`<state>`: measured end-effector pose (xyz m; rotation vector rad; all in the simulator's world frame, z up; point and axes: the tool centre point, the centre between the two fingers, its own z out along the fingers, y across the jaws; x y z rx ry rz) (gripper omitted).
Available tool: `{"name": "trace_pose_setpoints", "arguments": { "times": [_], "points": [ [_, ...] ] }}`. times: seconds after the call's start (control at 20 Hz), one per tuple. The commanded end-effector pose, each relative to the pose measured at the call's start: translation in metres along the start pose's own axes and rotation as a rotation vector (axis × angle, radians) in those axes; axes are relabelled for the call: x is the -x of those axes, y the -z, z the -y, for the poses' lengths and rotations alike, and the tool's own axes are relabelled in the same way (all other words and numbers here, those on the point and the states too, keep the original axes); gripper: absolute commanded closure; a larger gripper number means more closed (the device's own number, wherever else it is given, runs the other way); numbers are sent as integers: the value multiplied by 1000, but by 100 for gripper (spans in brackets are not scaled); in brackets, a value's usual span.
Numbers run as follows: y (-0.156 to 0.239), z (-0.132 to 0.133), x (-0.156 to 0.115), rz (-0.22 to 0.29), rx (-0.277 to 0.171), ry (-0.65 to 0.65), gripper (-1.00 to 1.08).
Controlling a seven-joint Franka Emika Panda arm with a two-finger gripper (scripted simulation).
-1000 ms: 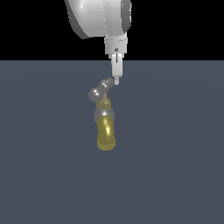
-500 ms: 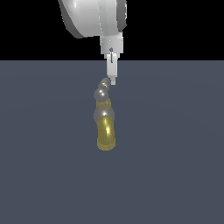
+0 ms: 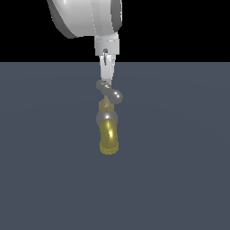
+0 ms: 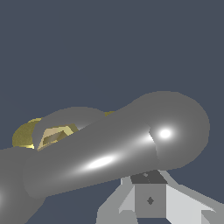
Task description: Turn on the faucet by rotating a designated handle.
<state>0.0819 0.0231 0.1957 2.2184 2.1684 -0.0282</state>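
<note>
Item: white robot gripper [image 3: 106, 81], fingers pointing down, tips close together and meeting the far end of the crossbar; whether they pinch anything cannot be told. Item: slim glossy silver-grey crossbar handle [image 3: 109, 91] with bulbous ends, directly beneath the fingertips, tilted, its near end toward the exterior view's right; fills the wrist view [image 4: 113, 148]. Item: small faucet with shiny yellow-brass curved spout [image 3: 108, 132], below the handle, nozzle facing down. Item: flat dark grey-blue surface [image 3: 179, 157] under all
</note>
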Motion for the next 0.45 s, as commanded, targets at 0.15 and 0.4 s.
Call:
{"name": "trace_pose_setpoints", "arguments": {
  "times": [0.15,0.4],
  "points": [
    [4,26,-84,-35,-12,93,108],
    [6,38,-108,-41,-13,109,108]
  ]
}}
